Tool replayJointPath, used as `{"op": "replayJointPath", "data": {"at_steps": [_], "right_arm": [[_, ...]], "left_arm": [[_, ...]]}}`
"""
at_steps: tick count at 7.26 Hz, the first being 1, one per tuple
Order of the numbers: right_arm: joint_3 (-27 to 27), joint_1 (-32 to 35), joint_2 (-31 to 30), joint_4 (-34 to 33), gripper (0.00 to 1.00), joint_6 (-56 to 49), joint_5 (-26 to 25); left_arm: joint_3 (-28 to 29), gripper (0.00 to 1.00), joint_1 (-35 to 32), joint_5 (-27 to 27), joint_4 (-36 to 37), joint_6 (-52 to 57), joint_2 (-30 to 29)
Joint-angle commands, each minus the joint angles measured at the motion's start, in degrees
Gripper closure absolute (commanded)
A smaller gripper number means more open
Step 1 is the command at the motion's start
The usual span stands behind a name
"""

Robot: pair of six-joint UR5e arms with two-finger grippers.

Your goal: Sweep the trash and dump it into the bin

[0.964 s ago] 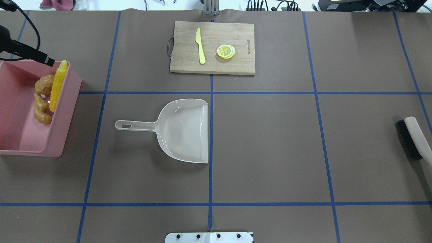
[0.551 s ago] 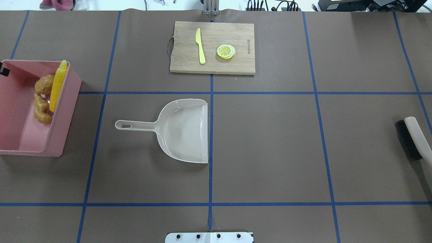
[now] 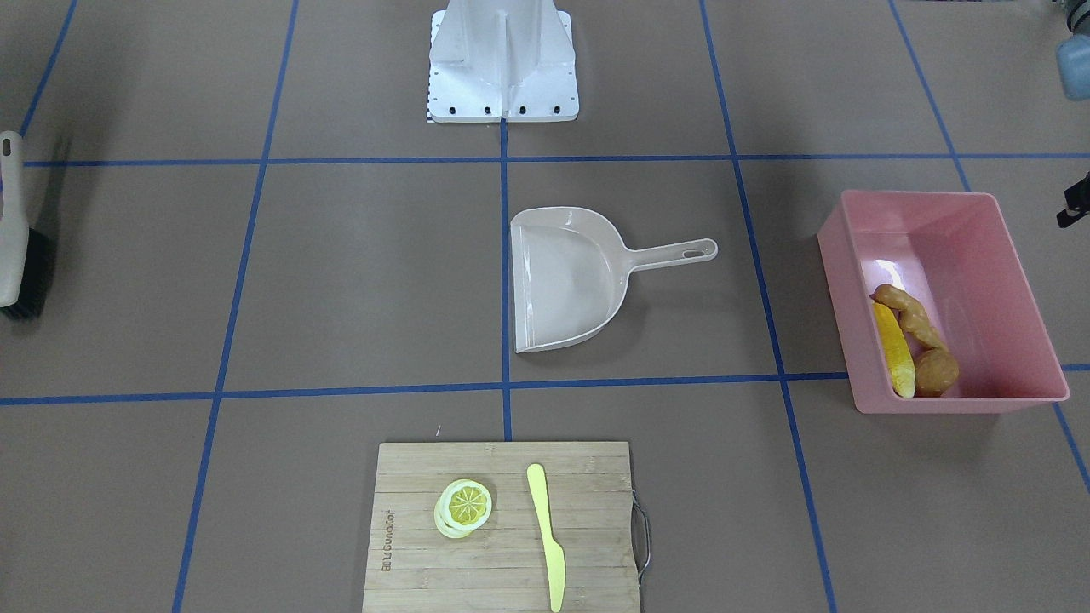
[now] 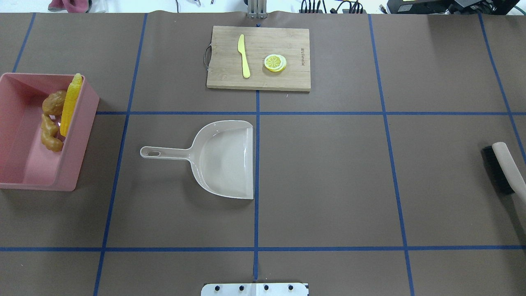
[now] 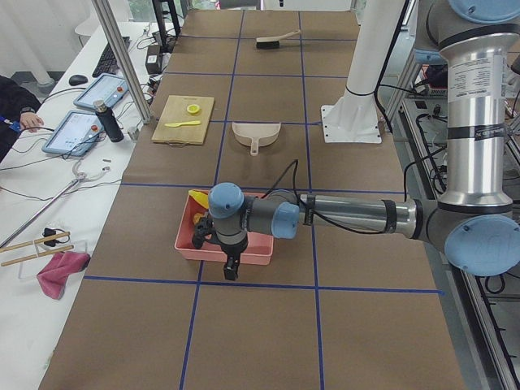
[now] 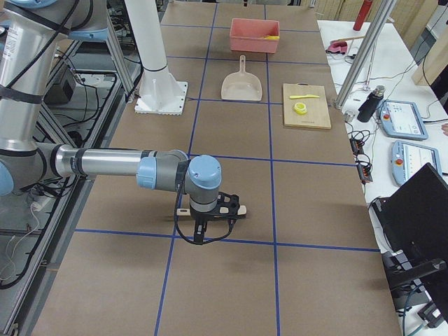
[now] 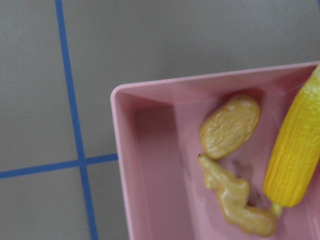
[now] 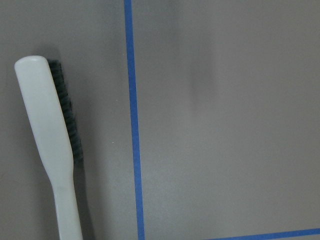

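From across the table, the pink bin (image 3: 911, 195) sits on the brown table (image 3: 341, 281), on the robot's left side. All three toys lie inside it, in the corner far from the robot. The yellow corn cob (image 3: 894, 351) leans on the bin's wall. The knobbly ginger root (image 3: 911, 313) lies next to the corn, and the round potato (image 3: 937, 371) sits at its end. The beige dustpan (image 3: 570, 285) lies flat in the middle with nothing in it, its handle toward the bin. A wooden cutting board (image 3: 502, 562) holds a lemon slice (image 3: 467, 504) and a yellow plastic knife (image 3: 545, 528). A brush (image 3: 15, 255) lies at the other edge.

From above, the bin is at the left edge and the toys are bunched against its inner wall. The dustpan is well apart from it. The brush pokes in at the right edge.

From the robot's left end, the near arm reaches out over the table. The left gripper (image 5: 231, 264) hangs down at the near rim of the bin. I cannot tell if its fingers are spread or closed.

From the robot's right end, the right gripper (image 6: 200, 234) hangs well above the brush. I cannot tell how its fingers stand either.

The left wrist camera looks down into a corner of the bin and shows the potato, the ginger root and the corn cob close together.

The right wrist camera shows the brush on the table, beside a line of blue tape (image 8: 133, 150).
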Motion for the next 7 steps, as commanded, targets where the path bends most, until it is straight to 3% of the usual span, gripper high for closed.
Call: {"op": "replayJointPath", "data": {"at_steps": [1, 7], "right_arm": [[0.0, 0.0, -0.1, -0.1, 0.0, 0.0, 0.0], [0.0, 0.0, -0.3, -0.1, 0.0, -0.1, 0.0]], "left_arm": [[-2.9, 0.02, -4.2, -0.4, 0.6, 2.2, 4.5], [-4.2, 0.02, -5.1, -2.0, 0.2, 1.8, 2.7]]}}
